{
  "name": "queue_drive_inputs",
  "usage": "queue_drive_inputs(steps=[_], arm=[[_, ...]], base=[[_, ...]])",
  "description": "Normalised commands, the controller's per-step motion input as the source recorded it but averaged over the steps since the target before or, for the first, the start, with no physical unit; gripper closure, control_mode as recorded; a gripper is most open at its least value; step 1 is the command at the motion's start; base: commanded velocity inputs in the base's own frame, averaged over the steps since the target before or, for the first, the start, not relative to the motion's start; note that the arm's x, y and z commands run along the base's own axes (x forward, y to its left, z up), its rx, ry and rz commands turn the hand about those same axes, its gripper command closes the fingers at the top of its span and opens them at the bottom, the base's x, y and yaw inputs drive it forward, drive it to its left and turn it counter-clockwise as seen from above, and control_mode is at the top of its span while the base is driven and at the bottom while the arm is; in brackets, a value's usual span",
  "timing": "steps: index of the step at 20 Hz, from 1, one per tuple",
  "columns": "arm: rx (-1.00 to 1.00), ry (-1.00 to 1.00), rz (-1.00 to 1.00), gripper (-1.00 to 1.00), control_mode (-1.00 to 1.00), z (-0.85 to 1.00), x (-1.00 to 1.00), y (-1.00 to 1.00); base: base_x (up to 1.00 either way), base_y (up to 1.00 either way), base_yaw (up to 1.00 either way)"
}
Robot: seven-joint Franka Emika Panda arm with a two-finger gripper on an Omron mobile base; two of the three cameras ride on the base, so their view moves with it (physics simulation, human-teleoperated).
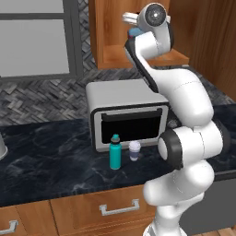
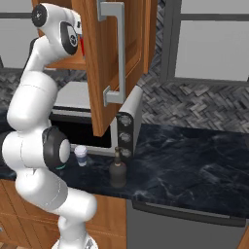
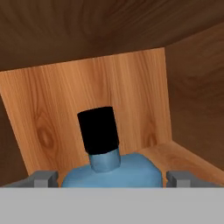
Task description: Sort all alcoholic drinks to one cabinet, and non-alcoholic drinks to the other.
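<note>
Jaws stand apart, 1 on each side of the blue bottle point(image 3: 109, 173) inside the cabinet point(image 3: 87, 87).

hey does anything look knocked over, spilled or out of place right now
Nothing stands out. The blue bottle stands upright inside the cabinet between the open tool fingers. The teal bottle, cup and dark bottle stand upright on the counter.

Blue bottle point(image 3: 109, 168) inside cabinet point(image 3: 87, 87), upright
</note>
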Motion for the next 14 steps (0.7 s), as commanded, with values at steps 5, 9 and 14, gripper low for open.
queue_drive_inputs(steps=[5,9,14], arm=[[0.01,0.00,0.00,-1.00,-1.00,0.00,-0.52,0.00],[0.00,0.00,0.00,-1.00,-1.00,-0.12,-1.00,0.00],[0.00,0.01,0.00,-1.00,-1.00,-0.38,-1.00,-0.17]], base=[[0.00,0.00,0.00],[0.00,0.00,0.00],[0.00,0.00,0.00]])
